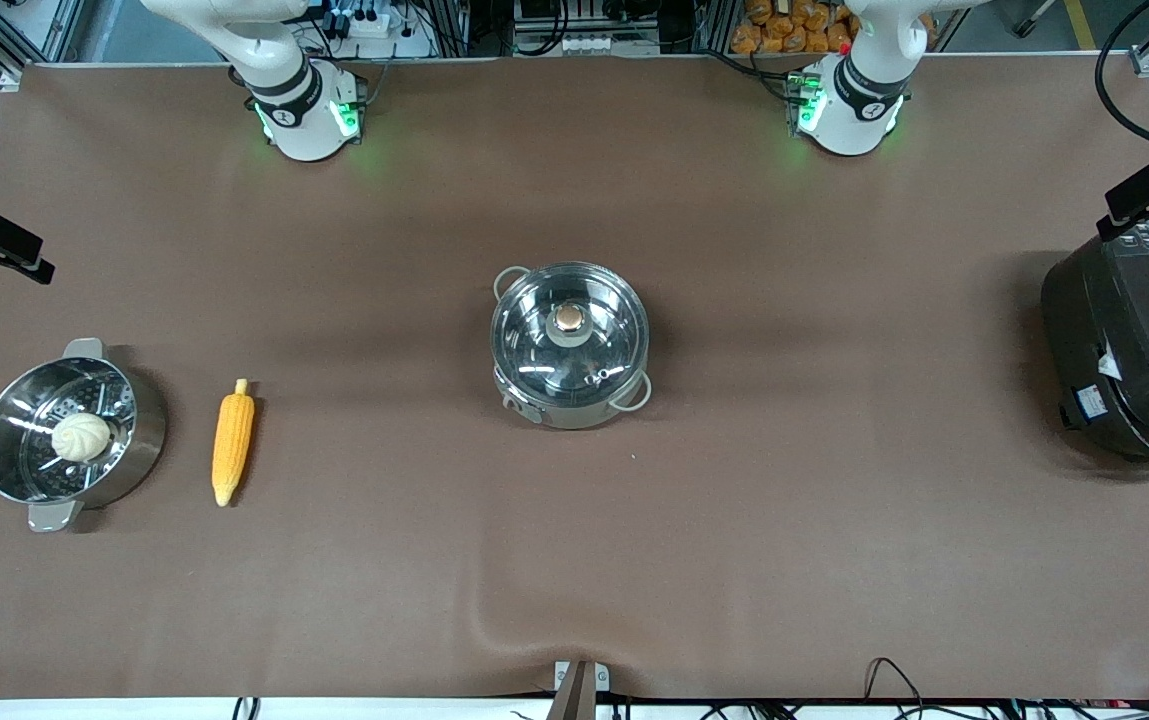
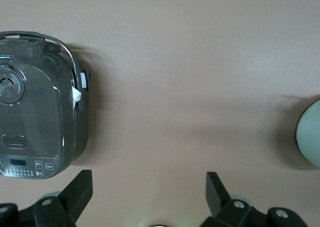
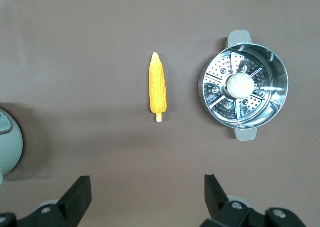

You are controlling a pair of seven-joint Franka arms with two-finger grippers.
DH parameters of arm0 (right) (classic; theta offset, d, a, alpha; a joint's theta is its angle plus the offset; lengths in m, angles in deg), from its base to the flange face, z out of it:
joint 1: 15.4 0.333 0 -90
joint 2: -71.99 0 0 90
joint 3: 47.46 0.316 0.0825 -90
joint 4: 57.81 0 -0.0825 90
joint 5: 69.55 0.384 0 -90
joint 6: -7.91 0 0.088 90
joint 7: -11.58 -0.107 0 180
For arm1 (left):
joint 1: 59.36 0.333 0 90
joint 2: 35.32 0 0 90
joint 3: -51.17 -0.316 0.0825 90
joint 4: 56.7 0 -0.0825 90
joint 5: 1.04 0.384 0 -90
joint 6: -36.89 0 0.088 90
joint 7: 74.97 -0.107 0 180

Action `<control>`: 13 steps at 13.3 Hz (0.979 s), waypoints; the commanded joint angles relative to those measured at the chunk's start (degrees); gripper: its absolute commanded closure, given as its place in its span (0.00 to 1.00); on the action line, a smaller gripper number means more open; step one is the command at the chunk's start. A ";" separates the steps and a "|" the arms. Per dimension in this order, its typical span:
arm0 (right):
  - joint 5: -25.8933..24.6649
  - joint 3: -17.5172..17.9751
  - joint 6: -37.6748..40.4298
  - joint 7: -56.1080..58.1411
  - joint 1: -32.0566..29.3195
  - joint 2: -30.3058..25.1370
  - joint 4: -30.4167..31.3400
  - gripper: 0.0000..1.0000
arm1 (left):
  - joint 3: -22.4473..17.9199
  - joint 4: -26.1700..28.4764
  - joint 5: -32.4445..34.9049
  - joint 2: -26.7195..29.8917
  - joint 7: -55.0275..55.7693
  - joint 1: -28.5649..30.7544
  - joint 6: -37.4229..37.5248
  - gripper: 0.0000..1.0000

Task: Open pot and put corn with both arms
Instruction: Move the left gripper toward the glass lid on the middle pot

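Observation:
The steel pot (image 1: 570, 346) stands at the table's middle with its glass lid (image 1: 568, 332) on, a round knob on top. Its edge shows in the left wrist view (image 2: 311, 139) and in the right wrist view (image 3: 9, 142). The yellow-orange corn (image 1: 232, 442) lies on the table toward the right arm's end; it also shows in the right wrist view (image 3: 158, 87). My left gripper (image 2: 148, 189) is open and empty, high over bare table between the pot and the cooker. My right gripper (image 3: 148, 193) is open and empty, high over bare table near the corn. Both hands show at the edges of the front view.
A steel steamer pot (image 1: 139, 432) with a white bun (image 1: 81, 437) in it stands beside the corn, at the right arm's end; it shows in the right wrist view (image 3: 278, 72). A large black cooker (image 1: 1134, 350) stands at the left arm's end, also in the left wrist view (image 2: 40, 107).

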 commanded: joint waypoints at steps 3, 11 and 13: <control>-0.24 -0.14 -0.15 0.05 -0.18 0.08 -0.06 0.00 | 0.06 -0.75 -0.34 -0.16 0.79 0.21 1.06 0.00; -0.06 -0.23 0.38 0.05 -0.35 1.48 0.47 0.00 | 4.27 -0.49 -6.31 -7.36 21.56 -9.43 -5.62 0.00; -0.06 -0.15 0.38 -0.03 -1.31 3.76 0.73 0.00 | 4.98 -0.49 -6.49 -10.26 31.51 -15.14 -7.19 0.00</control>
